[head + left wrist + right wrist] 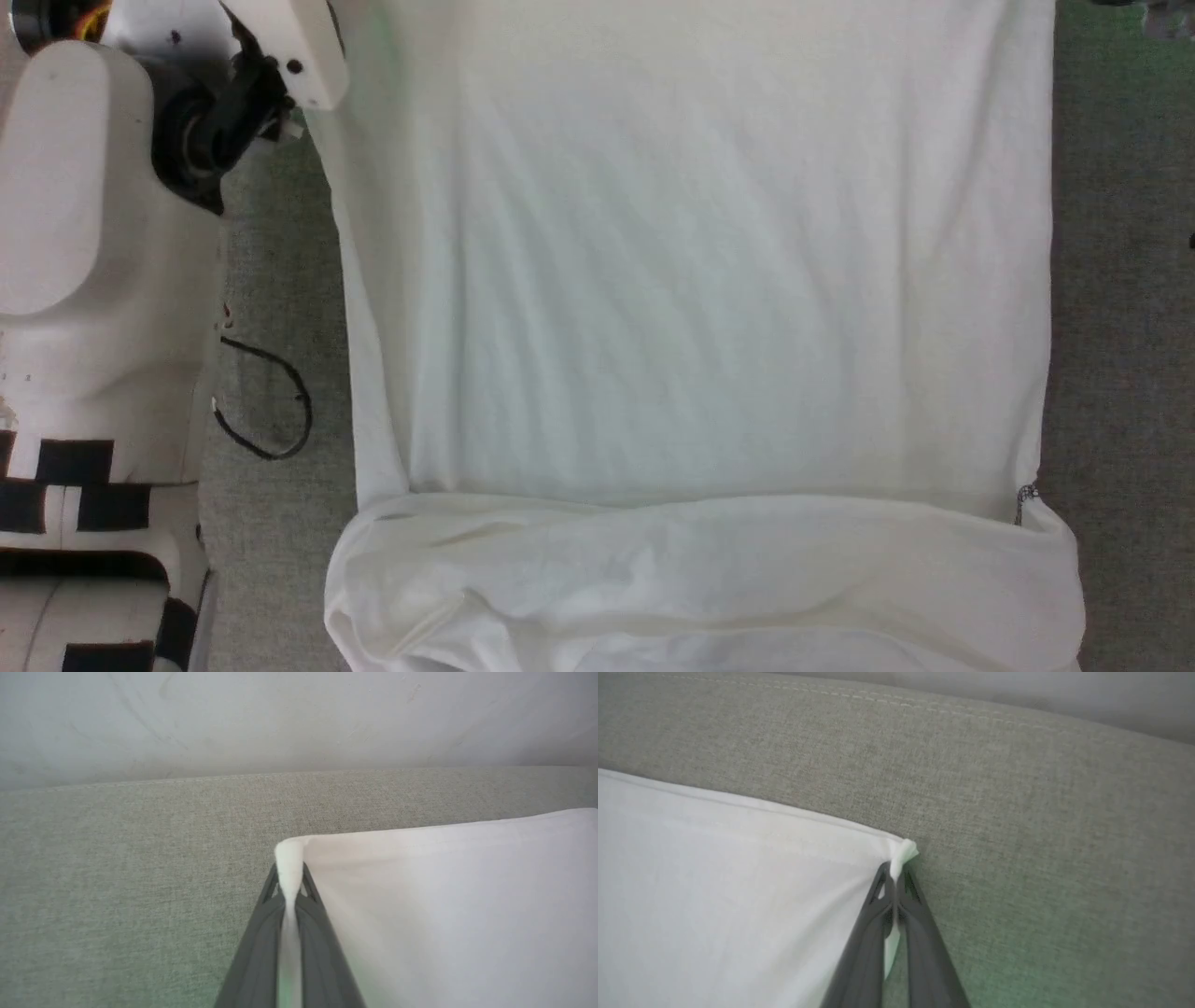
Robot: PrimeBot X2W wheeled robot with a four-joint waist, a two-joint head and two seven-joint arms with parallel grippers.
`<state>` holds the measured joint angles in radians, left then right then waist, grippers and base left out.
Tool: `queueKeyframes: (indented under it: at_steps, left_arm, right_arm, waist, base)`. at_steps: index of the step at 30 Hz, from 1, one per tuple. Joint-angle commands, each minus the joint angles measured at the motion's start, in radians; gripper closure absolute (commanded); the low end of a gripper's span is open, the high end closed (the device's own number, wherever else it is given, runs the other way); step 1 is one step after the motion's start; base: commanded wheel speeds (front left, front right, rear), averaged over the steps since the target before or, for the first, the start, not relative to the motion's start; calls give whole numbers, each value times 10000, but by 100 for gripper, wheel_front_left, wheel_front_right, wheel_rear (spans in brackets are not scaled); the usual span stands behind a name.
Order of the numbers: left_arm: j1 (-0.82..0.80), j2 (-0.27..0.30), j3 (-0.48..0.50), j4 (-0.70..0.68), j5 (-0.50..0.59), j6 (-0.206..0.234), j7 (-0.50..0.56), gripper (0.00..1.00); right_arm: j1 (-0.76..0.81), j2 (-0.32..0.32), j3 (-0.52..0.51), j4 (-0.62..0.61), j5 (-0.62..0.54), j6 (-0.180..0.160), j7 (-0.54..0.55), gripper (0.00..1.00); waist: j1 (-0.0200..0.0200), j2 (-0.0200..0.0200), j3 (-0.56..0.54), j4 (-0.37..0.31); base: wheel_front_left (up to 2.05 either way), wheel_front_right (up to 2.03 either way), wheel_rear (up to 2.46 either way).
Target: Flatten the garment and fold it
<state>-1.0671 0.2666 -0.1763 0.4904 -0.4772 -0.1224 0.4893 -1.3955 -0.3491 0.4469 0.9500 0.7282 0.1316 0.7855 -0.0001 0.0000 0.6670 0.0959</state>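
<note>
The garment (700,308) is a white shirt spread wide over a grey fabric surface, with a rumpled folded band (709,579) along its near edge. A bit of dark stitching (1026,496) shows at its right side. In the left wrist view my left gripper (289,877) is shut on a far corner of the garment (448,896), with white cloth pinched between the dark fingers. In the right wrist view my right gripper (894,870) is shut on the other far corner of the garment (728,891), a tuft of cloth poking past the tips.
My pale left arm and body (84,243) fill the left side of the head view. A thin black cable loop (271,401) lies on the grey surface (271,523) beside the shirt. A stitched edge of that surface (924,707) runs just beyond the held corners.
</note>
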Motion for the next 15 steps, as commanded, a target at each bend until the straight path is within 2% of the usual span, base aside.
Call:
queueKeyframes:
  at_steps: [1, 8, 15]
  left_arm:
    - [-20, 96, -26, 16, -15, -38, -163, 100]
    - [-213, 501, 24, 286, 429, 5, -1594, 100]
    - [149, 843, 209, 382, 612, 70, -2927, 100]
  right_arm:
    - [857, 155, 378, 323, -151, -9, 112, 100]
    - [536, -557, 341, -748, -384, -9, -2729, 100]
    - [1011, -722, 259, -1438, -202, -9, -4222, 100]
  waist:
    - [1, 0, -158, -94]
    - [1, 0, -1051, -338]
    - [1, 0, -2415, -709]
  base:
    - [0, 0, 0]
    - [0, 0, 0]
    - [0, 0, 0]
